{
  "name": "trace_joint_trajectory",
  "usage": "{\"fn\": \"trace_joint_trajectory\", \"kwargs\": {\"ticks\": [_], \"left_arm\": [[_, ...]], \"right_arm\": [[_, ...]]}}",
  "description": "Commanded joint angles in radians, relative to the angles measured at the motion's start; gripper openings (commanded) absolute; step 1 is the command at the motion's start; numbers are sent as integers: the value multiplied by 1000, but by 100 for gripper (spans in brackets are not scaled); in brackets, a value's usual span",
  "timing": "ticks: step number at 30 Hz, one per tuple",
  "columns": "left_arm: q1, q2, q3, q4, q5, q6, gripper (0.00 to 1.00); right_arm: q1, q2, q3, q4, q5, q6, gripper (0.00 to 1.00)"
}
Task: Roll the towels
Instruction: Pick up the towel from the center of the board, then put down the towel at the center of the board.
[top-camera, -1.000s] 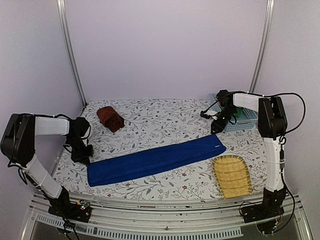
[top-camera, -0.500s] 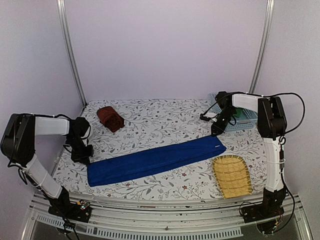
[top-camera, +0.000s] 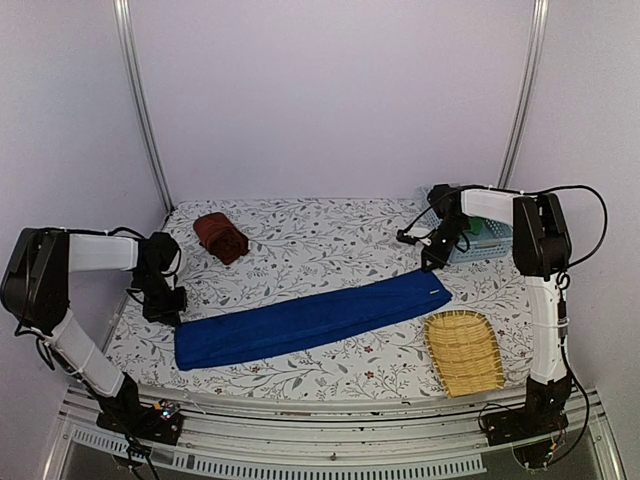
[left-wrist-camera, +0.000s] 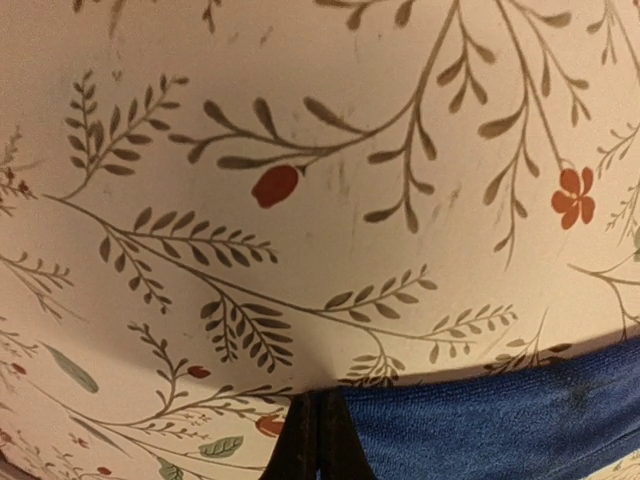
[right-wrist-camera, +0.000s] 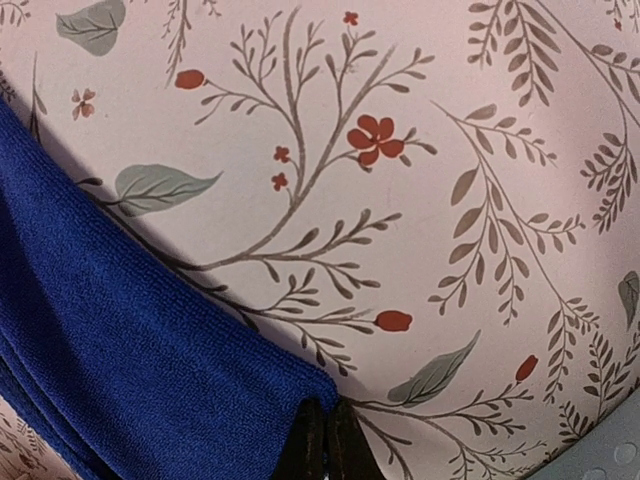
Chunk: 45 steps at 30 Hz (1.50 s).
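Right hand (right-wrist-camera: 322, 430): just closed narrow at the end corner of my long royal-blue terry towel (top-camera: 310, 318), flat across floral worktop (top-camera: 330, 240); grip unconfirmed. Rolling likely starts later.

No readable text, label or number anywhere.

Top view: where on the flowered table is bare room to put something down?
Free: back middle, between the reddish-brown rolled towel and the pale blue plastic basket; front edge below the long royal blue towel. Crowded: around the yellow wicker tray.
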<state>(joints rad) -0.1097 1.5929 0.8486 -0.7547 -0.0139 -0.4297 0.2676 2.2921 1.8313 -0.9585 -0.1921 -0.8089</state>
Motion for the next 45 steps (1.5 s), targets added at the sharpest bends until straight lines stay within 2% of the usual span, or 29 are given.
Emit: {"fn": "trace_joint_trajectory", "kwargs": {"ticks": [1, 7, 15, 24, 32, 38, 40, 45], "left_arm": [[12, -91, 21, 71, -77, 0, 0], [13, -269, 28, 71, -169, -15, 0], [14, -484, 27, 44, -218, -49, 0], [12, -688, 41, -56, -168, -105, 0], [11, -859, 15, -168, -57, -183, 0], [10, -864, -41, -157, 22, -214, 0], [10, -818, -61, -136, 45, -221, 0], [12, -625, -65, -67, -31, -228, 0]], "right_arm": [[-17, -87, -6, 96, -29, 33, 2], [-72, -207, -15, 179, -87, 102, 2], [-111, -375, -127, 262, -141, 158, 2], [-119, -578, -288, 282, -165, 178, 2], [-119, -769, -484, 277, -161, 167, 2], [-119, -746, -514, 269, -173, 142, 2], [-119, -695, -495, 266, -177, 131, 2], [-119, -483, -369, 280, -151, 122, 3]]}}
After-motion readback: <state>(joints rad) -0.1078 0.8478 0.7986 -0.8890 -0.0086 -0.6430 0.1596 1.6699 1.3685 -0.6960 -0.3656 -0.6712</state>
